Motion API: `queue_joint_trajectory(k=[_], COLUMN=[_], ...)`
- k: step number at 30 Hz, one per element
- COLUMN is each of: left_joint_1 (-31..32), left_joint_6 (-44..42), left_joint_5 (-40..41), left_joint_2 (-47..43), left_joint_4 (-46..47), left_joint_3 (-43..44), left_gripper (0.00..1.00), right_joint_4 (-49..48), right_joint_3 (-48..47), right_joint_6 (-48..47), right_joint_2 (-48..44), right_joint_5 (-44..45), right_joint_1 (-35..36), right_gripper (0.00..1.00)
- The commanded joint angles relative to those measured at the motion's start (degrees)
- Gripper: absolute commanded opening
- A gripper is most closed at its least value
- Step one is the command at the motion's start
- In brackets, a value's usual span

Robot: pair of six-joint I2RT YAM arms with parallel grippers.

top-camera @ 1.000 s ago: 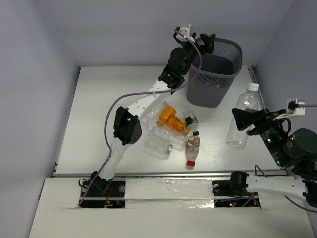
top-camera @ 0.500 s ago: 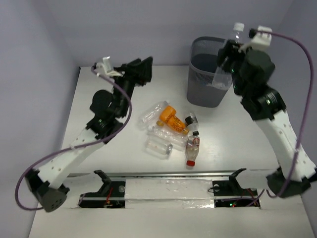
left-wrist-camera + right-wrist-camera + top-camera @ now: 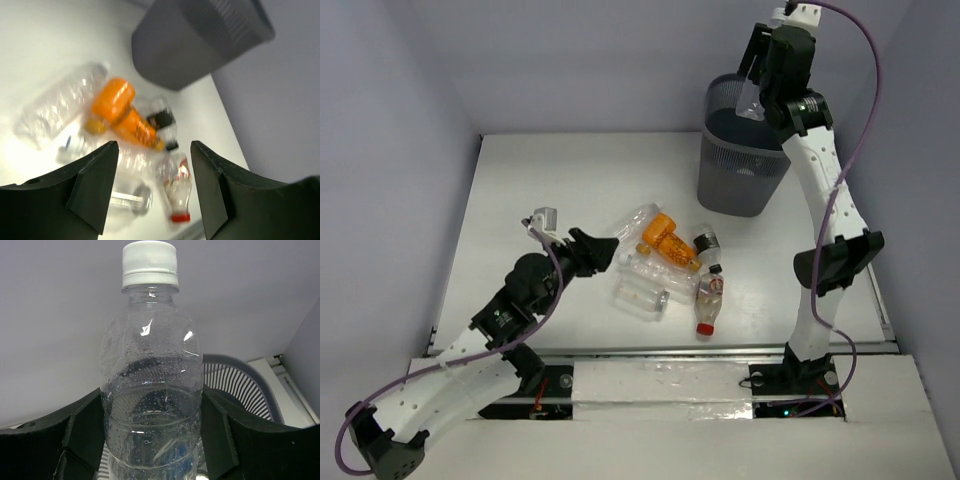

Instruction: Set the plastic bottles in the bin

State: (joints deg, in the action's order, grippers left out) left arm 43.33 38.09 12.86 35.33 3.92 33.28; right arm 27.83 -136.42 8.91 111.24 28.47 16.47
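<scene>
Currently right gripper (image 3: 152, 412) clamps 1 clear white-capped plastic bottle (image 3: 150, 340) above the rim of the dark grey mesh bin (image 3: 740, 180), left gripper (image 3: 154, 170) wide; we risk a rim bounce-out.

Seven plastic bottles (image 3: 663, 237), one mesh bin (image 3: 740, 188)

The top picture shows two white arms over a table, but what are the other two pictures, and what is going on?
These are two robot arms, each ending in a two-fingered pincer. The top picture comes from a fixed camera overhead; the other two come from cameras on the wrists. On the white table lies a heap of plastic bottles, among them an orange bottle. The left pincer is open and empty, pointing at the heap. The right pincer grips a clear bottle with a white cap above the dark mesh bin.
</scene>
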Motion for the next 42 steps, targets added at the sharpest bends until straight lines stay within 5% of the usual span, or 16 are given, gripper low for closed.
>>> queue_joint_trajectory(k=[1,3,7,9,16,18,21,23,24,26,27,30,31,32,37,42], left_joint_1=[0.4,0.9,0.9,0.9,2.3,3.7,5.4,6.0,6.7,7.7,8.4,8.4,9.0,9.0,12.6,18.3], left_joint_6=[5.6,7.3,8.5,9.0,14.5,16.2,17.0,16.8,16.7,16.8,17.0,16.8,16.8,16.8,20.8,27.9], left_joint_5=[-7.7,-8.2,-7.5,-7.2,-7.1,-6.2,-4.3,-2.6,-1.7,1.5,2.6,5.2,6.2,6.4,3.0,10.6], left_joint_2=[-3.0,-3.6,-4.6,-4.8,-1.6,1.3,8.9,15.3,17.1,20.7,21.4,23.7,24.3,25.0,24.1,29.4], left_joint_4=[-1.9,-2.8,-5.6,-6.5,-4.5,-1.7,2.7,3.8,3.9,3.6,3.5,2.9,2.4,2.2,5.0,1.3], left_joint_3=[-4.7,-7.3,-9.2,-10.8,-16.1,-17.5,-17.3,-15.1,-14.3,-12.5,-12.3,-11.0,-10.5,-9.6,-8.0,-3.2], left_gripper=[0.57,0.63,0.78,0.87,0.94,0.95,0.95,0.96,0.96,0.96,0.96,0.99,0.99,0.99,0.99,0.99], right_joint_4=[-1.8,-1.6,-2.6,-2.4,0.5,-0.7,-10.0,-15.4,-15.8,-15.2,-15.0,-12.8,-12.9,-13.2,-12.5,-13.0], right_joint_3=[-3.7,-4.0,-1.8,-2.2,-1.7,8.4,32.2,42.3,49.5,55.4,58.1,67.1,72.0,74.3,81.8,83.9], right_joint_6=[-0.5,-0.7,-0.3,-0.2,3.2,5.6,9.8,12.3,12.8,13.6,13.9,14.8,15.8,16.0,16.1,15.3], right_joint_2=[1.6,3.4,3.2,2.8,-3.6,-11.7,-27.5,-34.1,-38.9,-42.9,-44.7,-50.7,-53.6,-55.1,-59.1,-61.1], right_joint_5=[0.4,1.1,1.2,0.5,-3.2,-4.6,-8.6,-12.0,-12.9,-14.8,-15.5,-18.2,-19.8,-20.7,-22.9,-24.8], right_joint_1=[-1.3,-1.3,-1.3,-1.3,-1.3,-0.7,1.2,1.7,2.8,5.0,5.8,7.7,7.7,9.1,10.6,11.3], right_gripper=[0.7,0.72,0.95,0.99,1.0,0.98,0.84,0.41,0.27,0.19,0.21,0.55,0.74,0.8,0.86,0.87])
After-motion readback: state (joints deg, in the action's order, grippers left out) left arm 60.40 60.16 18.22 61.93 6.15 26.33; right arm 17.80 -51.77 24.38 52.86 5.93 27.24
